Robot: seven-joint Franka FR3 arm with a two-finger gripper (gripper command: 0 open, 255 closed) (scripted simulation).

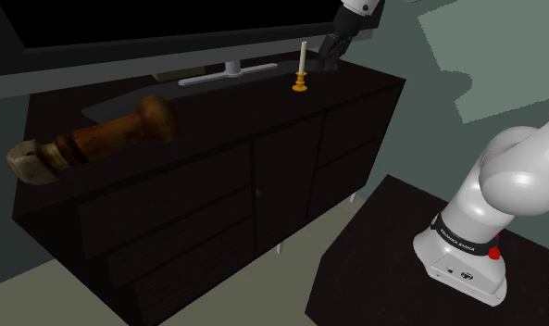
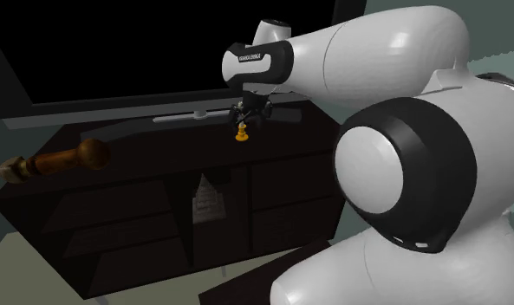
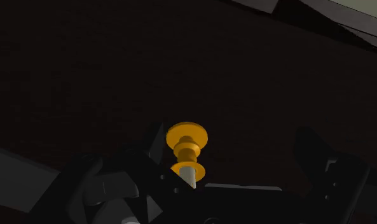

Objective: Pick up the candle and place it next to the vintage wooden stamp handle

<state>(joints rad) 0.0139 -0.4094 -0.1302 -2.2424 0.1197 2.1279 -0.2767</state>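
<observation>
A thin white candle (image 1: 302, 57) in a small orange-gold holder stands upright on the dark cabinet top (image 1: 355, 93), near the TV stand. My black gripper (image 1: 331, 52) hovers close beside and slightly above it, towards the shoulder view's right. In the wrist view the fingers stand wide apart and the candle (image 3: 187, 153) sits between them, close to one finger (image 3: 152, 149), with no clasp visible. The second exterior view has the gripper (image 2: 246, 113) just over the candle (image 2: 241, 133). The big brown wooden stamp handle (image 1: 96, 139) lies on its side at the cabinet's left end (image 2: 55, 160).
A flat TV on a silver foot (image 1: 230, 72) stands along the back of the cabinet, right behind the candle. The cabinet has dark doors and drawers (image 1: 281, 176). The arm's base (image 1: 467, 250) sits on a dark stand at the lower right.
</observation>
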